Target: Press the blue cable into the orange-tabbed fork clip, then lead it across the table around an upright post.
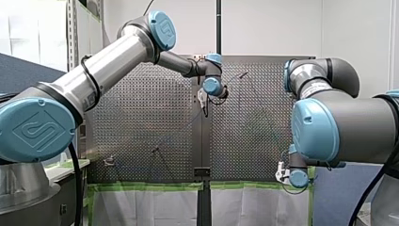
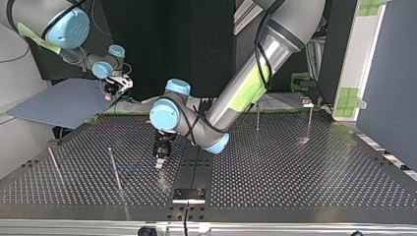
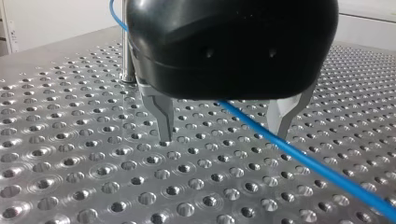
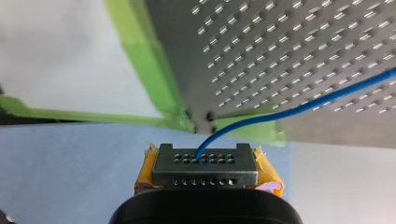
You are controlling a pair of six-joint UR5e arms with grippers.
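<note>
My left pincer (image 3: 223, 136) is released, metal fingers (image 3: 163, 116) spread low over the perforated surface (image 3: 70, 163). The blue cable (image 3: 327, 170) runs between them, closer to one finger. My right pincer (image 4: 205, 163) is clenched on the cable, out past the surface's corner.

Our left gripper (image 3: 223, 136) has bare table (image 3: 93, 177) on both sides; a post (image 3: 126, 51) stands just beyond it, and the cable (image 3: 303, 156) runs between its spread fingers.
</note>
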